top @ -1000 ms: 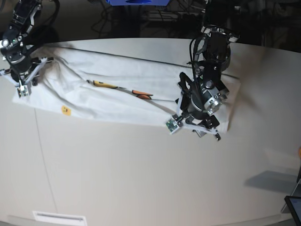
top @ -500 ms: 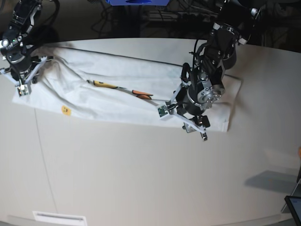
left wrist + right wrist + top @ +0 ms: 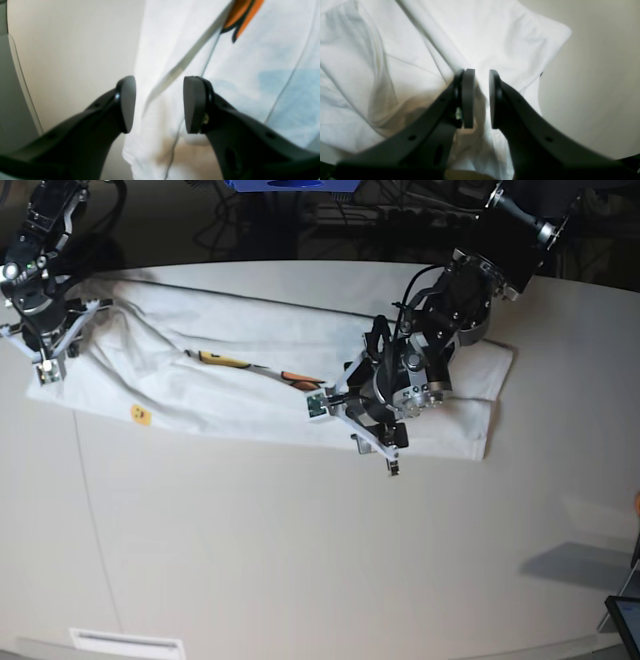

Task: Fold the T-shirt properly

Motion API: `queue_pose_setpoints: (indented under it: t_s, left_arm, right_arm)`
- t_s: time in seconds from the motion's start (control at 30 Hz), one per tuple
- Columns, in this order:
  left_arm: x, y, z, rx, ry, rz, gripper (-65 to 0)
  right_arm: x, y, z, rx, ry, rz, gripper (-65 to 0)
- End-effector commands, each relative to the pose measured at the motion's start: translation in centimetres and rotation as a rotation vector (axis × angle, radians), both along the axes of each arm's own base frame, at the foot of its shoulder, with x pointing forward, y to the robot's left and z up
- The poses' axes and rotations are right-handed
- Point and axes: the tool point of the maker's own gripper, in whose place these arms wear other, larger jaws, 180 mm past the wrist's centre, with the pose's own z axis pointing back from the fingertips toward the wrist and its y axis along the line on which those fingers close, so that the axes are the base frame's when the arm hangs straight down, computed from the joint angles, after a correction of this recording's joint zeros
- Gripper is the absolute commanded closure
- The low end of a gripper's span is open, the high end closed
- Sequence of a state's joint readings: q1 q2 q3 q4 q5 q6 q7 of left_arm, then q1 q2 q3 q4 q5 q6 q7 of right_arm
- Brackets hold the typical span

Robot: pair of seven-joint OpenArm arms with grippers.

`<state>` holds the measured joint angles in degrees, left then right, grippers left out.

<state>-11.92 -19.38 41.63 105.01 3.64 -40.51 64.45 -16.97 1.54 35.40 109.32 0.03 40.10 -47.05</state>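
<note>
The white T-shirt (image 3: pixel 250 365) lies in a long folded band across the table, with yellow and orange print (image 3: pixel 300 379) showing at a fold. My left gripper (image 3: pixel 350 432) is open, high over the shirt's front edge near its middle. In the left wrist view the left gripper (image 3: pixel 160 105) straddles the shirt's edge (image 3: pixel 175 37), with orange print (image 3: pixel 240 17) beyond it. My right gripper (image 3: pixel 45 355) is at the shirt's left end. In the right wrist view the right gripper (image 3: pixel 481 100) is nearly closed, with a bunched ridge of white cloth (image 3: pixel 495 32) between the pads.
The beige table (image 3: pixel 300 560) has a thin seam (image 3: pixel 90 510) at the left and a white label (image 3: pixel 125 642) at the front edge. A dark screen (image 3: pixel 625 620) sits at the front right. Cables and dark gear lie behind the table's far edge.
My left gripper has moved left along the shirt's front edge, from its right end toward its middle. The right gripper has not moved.
</note>
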Motion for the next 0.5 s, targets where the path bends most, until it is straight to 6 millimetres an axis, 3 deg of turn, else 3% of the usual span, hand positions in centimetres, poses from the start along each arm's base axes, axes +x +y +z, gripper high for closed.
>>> queue_pose_setpoints:
  t_s: [0.0, 0.33, 0.47]
  left_arm:
    - [1.5, 0.3, 1.7, -0.003, -0.059, 0.011, -30.1]
    - [3.0, 1.6, 1.5, 0.044, -0.06, 0.022, -29.6]
    - [2.6, 0.4, 1.0, 0.065, -0.052, -0.032, -14.1]
  right_arm:
    - [0.7, -0.2, 1.0, -0.005, -0.044, 0.003, -9.9]
    - [1.2, -0.3, 1.3, -0.006, -0.058, 0.003, -9.9]
    - [1.3, -0.3, 1.4, -0.006, -0.06, 0.003, -9.9]
